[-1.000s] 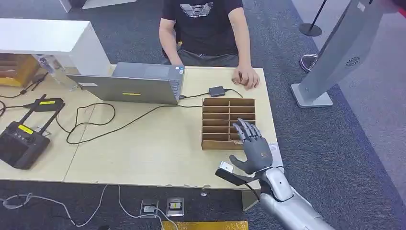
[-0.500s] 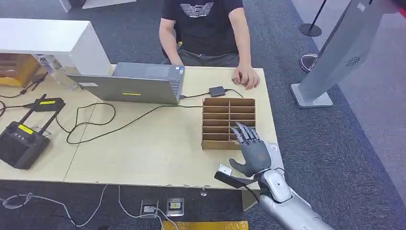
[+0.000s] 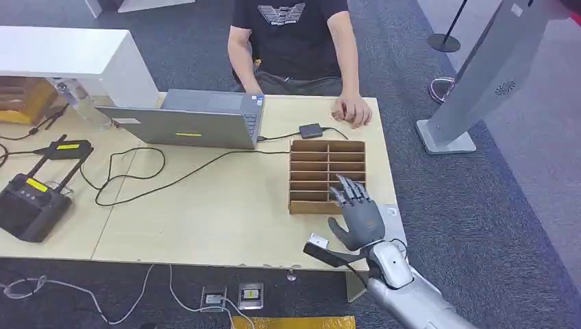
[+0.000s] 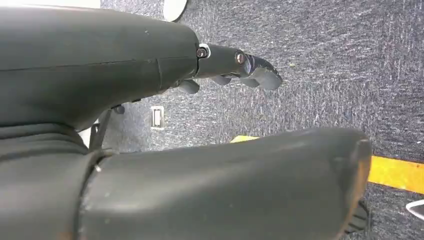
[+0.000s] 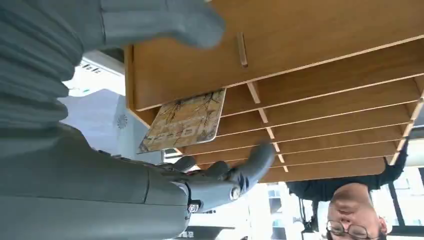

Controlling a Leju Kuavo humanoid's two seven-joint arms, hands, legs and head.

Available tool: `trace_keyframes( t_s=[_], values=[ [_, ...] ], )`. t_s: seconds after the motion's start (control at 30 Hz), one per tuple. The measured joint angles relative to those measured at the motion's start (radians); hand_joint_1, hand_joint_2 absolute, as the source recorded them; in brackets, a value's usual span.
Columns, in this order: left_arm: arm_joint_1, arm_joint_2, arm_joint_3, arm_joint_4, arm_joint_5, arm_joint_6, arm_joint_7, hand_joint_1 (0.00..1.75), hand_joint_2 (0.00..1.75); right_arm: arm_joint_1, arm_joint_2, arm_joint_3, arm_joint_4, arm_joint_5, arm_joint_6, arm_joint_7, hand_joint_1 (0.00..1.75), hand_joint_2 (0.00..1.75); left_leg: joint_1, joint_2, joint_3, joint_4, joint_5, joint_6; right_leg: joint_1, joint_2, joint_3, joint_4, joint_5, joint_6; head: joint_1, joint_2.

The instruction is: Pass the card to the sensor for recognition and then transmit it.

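A wooden slotted card holder (image 3: pixel 308 156) stands on the table's right side. A patterned card (image 5: pixel 185 121) sticks out of one of its slots (image 5: pixel 310 40). My right hand (image 3: pixel 360 218) hovers over the holder's near right corner with fingers spread and holds nothing. In the right wrist view the card lies between the thumb (image 5: pixel 165 20) and the fingers (image 5: pixel 235 175), apart from both. A small black sensor box (image 3: pixel 310 129) on a cable sits just beyond the holder. My left hand (image 4: pixel 100 65) hangs over the carpet, holding nothing.
A person sits across the table with a hand (image 3: pixel 353 112) resting near the sensor. A laptop (image 3: pixel 199 120), loose cables (image 3: pixel 137 175) and a black controller (image 3: pixel 27 202) lie to the left. A grey kiosk stand (image 3: pixel 479 75) rises on the floor at the right.
My right hand has moved slightly lower, its fingertips now over the holder's nearest slots. Everything else is still.
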Motion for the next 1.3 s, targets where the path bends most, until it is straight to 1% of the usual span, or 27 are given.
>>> trace_keyframes(
  t_s=[0.2,0.33,0.47,0.57,0.7,0.73,0.77,0.8,0.87,0.9,1.07,1.3],
  values=[
    [0.0,-0.005,0.0,0.0,0.003,0.031,0.001,0.0,0.0,0.0,0.0,0.0,0.014,0.007,-0.008,0.003,1.75,1.75,0.0,0.0,0.0,0.0,0.0,0.0,0.0,0.0,0.0,0.0,0.0,0.0,0.0,0.0],
    [0.0,-0.01,0.0,0.0,0.002,0.032,0.005,0.0,0.0,0.0,0.0,-0.003,0.024,0.027,-0.012,0.007,1.75,1.75,0.0,0.0,0.0,0.0,0.0,0.0,0.0,0.0,0.0,0.0,0.0,0.0,0.0,0.0],
    [0.001,-0.013,0.0,0.0,0.001,0.033,0.006,0.0,0.0,-0.016,-0.003,-0.018,0.047,0.042,-0.014,-0.022,1.75,1.75,0.0,0.0,0.0,0.0,0.0,0.0,0.0,0.0,0.0,0.0,0.0,0.0,0.0,0.0],
    [0.001,-0.014,0.0,0.0,0.001,0.033,0.007,0.0,0.0,-0.025,-0.007,-0.028,0.058,0.044,-0.014,-0.027,1.75,1.75,0.0,0.0,0.0,0.0,0.0,0.0,0.0,0.0,0.0,0.0,0.0,0.0,0.0,0.0],
    [0.001,-0.016,0.0,0.0,0.001,0.034,0.013,0.0,0.0,-0.03,-0.009,-0.032,0.072,0.05,-0.015,-0.022,1.75,1.75,0.0,0.0,0.0,0.0,0.0,0.0,0.0,0.0,0.0,0.0,0.0,0.0,0.0,0.0],
    [0.001,-0.017,0.0,0.0,0.002,0.034,0.017,0.0,0.0,-0.031,-0.009,-0.033,0.074,0.054,-0.015,-0.018,1.71,1.75,0.0,0.0,0.0,0.0,0.0,0.0,0.0,0.0,0.0,0.0,0.0,0.0,0.0,0.0],
    [0.001,-0.018,0.0,0.0,0.002,0.03,0.019,0.0,0.0,-0.033,-0.009,-0.035,0.076,0.06,-0.014,-0.011,0.49,1.75,0.0,0.0,0.0,0.0,0.0,0.0,0.0,0.0,0.0,0.0,0.0,0.0,0.0,0.0],
    [0.001,-0.018,0.0,0.0,0.002,0.021,0.022,0.0,0.0,-0.035,-0.009,-0.037,0.078,0.065,-0.013,-0.01,0.0,1.75,0.0,0.0,0.0,0.0,0.0,0.0,0.0,0.0,0.0,0.0,0.0,0.0,0.0,0.0],
    [0.001,-0.016,0.0,0.0,0.001,0.002,0.022,0.0,0.0,-0.039,-0.008,-0.043,0.08,0.075,-0.012,-0.006,0.0,1.75,0.0,0.0,0.0,0.0,0.0,0.0,0.0,0.0,0.0,0.0,0.0,0.0,0.0,0.0],
    [0.001,-0.013,0.0,0.0,0.001,-0.008,0.022,0.0,0.0,-0.04,-0.008,-0.045,0.08,0.08,-0.013,-0.009,0.0,0.0,0.0,0.0,0.0,0.0,0.0,0.0,0.0,0.0,0.0,0.0,0.0,0.0,0.0,0.0],
    [0.001,-0.006,0.0,0.0,0.002,-0.021,0.022,0.0,0.0,-0.047,0.0,-0.063,0.08,0.097,-0.016,-0.033,0.0,0.0,0.0,0.0,0.0,0.0,0.0,0.0,0.0,0.001,0.0,0.0,0.001,-0.001,0.0,0.0],
    [0.001,0.0,0.0,0.0,0.002,-0.023,0.022,0.0,0.0,-0.066,0.006,-0.102,0.053,0.126,-0.008,-0.042,0.0,0.0,0.0,0.0,0.001,0.0,0.0,0.0,0.0,0.001,0.0,0.0,0.001,-0.001,0.0,0.0]
  ],
)
